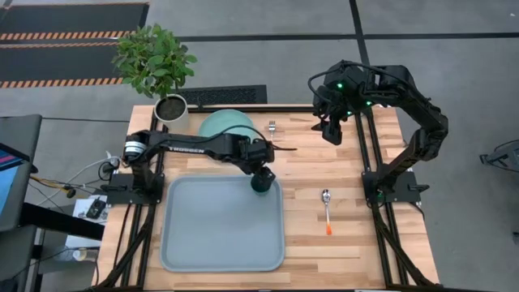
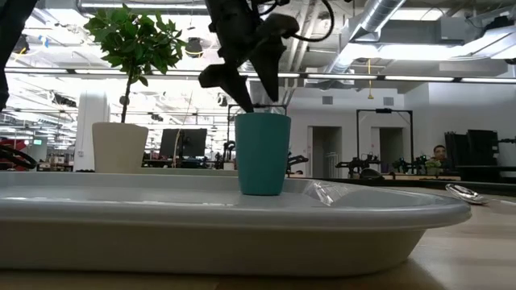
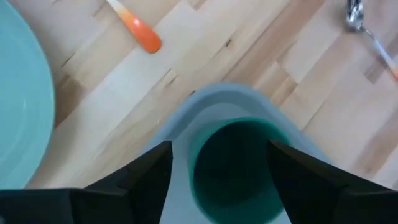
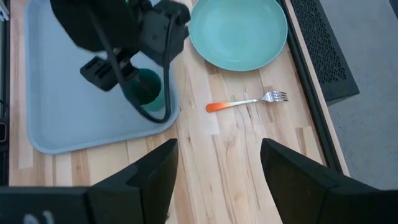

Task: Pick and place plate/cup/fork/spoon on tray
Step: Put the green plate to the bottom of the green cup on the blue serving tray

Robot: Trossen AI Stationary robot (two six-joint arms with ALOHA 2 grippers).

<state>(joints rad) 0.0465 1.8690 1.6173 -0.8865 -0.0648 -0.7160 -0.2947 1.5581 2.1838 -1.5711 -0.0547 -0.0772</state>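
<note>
Filling most of the lower left of the worktop [image 1: 357,243], the tray [image 1: 211,235] carries only one item so far, the cup [image 1: 261,184], which stands upright just inside its corner at about 1 o'clock from the tray's middle. Next in size, the plate [image 1: 223,123] lies on the bare wood at 12 o'clock from the tray, beside a potted plant [image 1: 156,65]. Just above the cup, the left hand [image 3: 221,168] has a finger over either side of the rim; they look slightly parted from it, though I cannot be sure whether they touch. Waiting high at 2 o'clock, the right hand [image 1: 332,130] is part open and holds nothing. Smallest, the fork [image 4: 245,101] lies just to the right of the plate, and the spoon [image 1: 326,209] lies at 3 o'clock, well clear of the tray. By my reckoning one of four pieces is placed; plate, fork and spoon remain.
</note>
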